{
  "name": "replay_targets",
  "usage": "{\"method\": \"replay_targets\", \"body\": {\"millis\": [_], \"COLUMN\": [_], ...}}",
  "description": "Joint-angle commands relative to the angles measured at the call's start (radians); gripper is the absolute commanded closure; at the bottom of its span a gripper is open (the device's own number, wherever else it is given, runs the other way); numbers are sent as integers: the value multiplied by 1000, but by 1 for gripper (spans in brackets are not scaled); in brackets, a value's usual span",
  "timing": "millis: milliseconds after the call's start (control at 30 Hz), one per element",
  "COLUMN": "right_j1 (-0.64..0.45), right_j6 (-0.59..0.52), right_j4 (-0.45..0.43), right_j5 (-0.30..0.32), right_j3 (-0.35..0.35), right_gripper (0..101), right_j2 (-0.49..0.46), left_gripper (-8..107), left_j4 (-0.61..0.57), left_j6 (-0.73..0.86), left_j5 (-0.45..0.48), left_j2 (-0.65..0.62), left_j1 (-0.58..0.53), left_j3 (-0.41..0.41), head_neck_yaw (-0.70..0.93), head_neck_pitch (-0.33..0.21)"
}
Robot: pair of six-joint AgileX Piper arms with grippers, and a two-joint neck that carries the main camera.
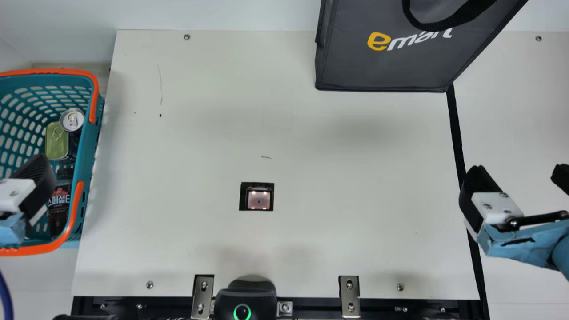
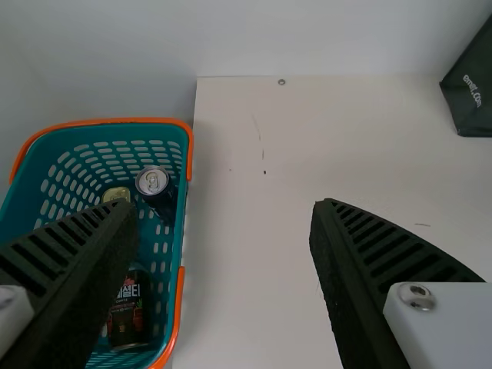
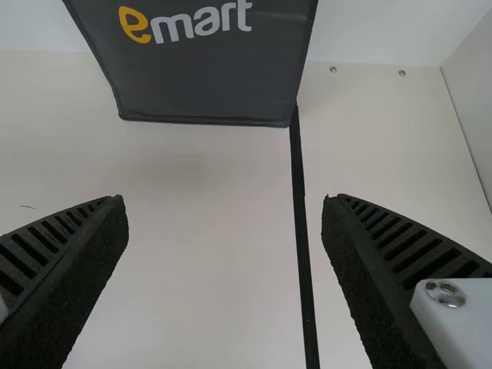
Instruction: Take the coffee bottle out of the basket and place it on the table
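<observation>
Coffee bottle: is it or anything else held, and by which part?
Nothing is held: left gripper and right gripper are open, with the coffee bottle in the basket.

A large dark-grey fabric bag with black handles and yellow and white lettering (image 1: 382,66) stood at the far right. A long, narrow black strip (image 1: 455,124) ran from beside it towards the near right. At the left, a round, dark can with a silver top (image 1: 72,119) sat just beside a flat, yellow-green metal tin (image 1: 56,144). A small, square black-framed panel with lit spots (image 1: 258,198) lay near the middle.
</observation>
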Motion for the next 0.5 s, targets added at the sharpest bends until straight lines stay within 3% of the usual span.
{"method": "replay_targets", "body": {"millis": [0, 467], "right_j1": [0, 0], "right_j6": [0, 0], "right_j4": [0, 0], "right_j5": [0, 0], "right_j3": [0, 0], "right_gripper": [10, 10], "right_j2": [0, 0], "left_gripper": [9, 9], "left_j4": [0, 0], "left_j6": [0, 0], "left_j5": [0, 0], "left_j2": [0, 0], "left_j1": [0, 0], "left_j3": [0, 0], "head_neck_yaw": [22, 348], "head_neck_pitch": [-26, -26]}}
